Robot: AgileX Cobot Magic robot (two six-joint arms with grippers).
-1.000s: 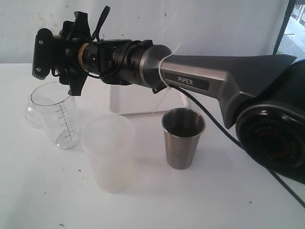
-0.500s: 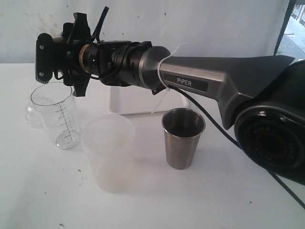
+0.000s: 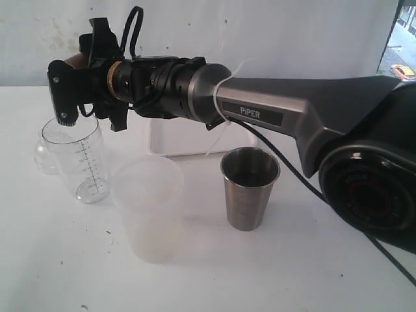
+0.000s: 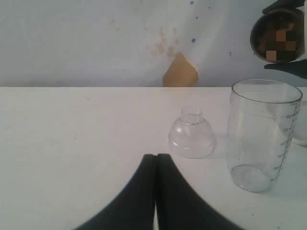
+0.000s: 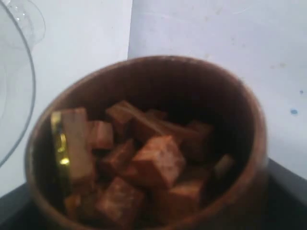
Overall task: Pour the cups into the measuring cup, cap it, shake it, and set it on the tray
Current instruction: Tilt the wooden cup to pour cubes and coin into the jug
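**Wooden cup tipped over measuring cup, pour in progress**

Right end effector (image 3: 83, 81) is at upper left of the exterior view, jaws wide, clamped on the wooden cup (image 3: 77, 60). The cup is tilted well over, and the right wrist view looks straight into its mouth. The brown chunks (image 5: 156, 160) are not out yet. Left end effector (image 4: 156, 158) has its fingers pressed together with nothing in them, and sits well above the desk (image 4: 72, 143).

Where things are:
- The measuring cup (image 3: 75, 156) is at left of the exterior view, upright and looks empty, right under the wooden cup.
- The clear domed cap (image 4: 192, 134) is just beside it on the desk.
- The frosted tub (image 3: 148, 208) is just beside the measuring cup, lower centre-left.
- The steel tumbler (image 3: 249, 188) is at centre, untouched.
- The tray (image 3: 175, 140) is behind the arm, mostly hidden.

How I'd run the pour:
- I can't tell from these views whether the lip is centred over the mouth or sits toward its far edge. Check that before rolling further.
- Roll the wrist slowly. The chunks look packed and will likely let go in one clump.
- Bring the lip close to the rim without touching it. The measuring cup looks light and nothing steadies it, so a nudge could tip it.
- Aim away from the tub side, since strays could drop into the tub.
- Finish with the cup mouth-down and pause so the last pieces fall.
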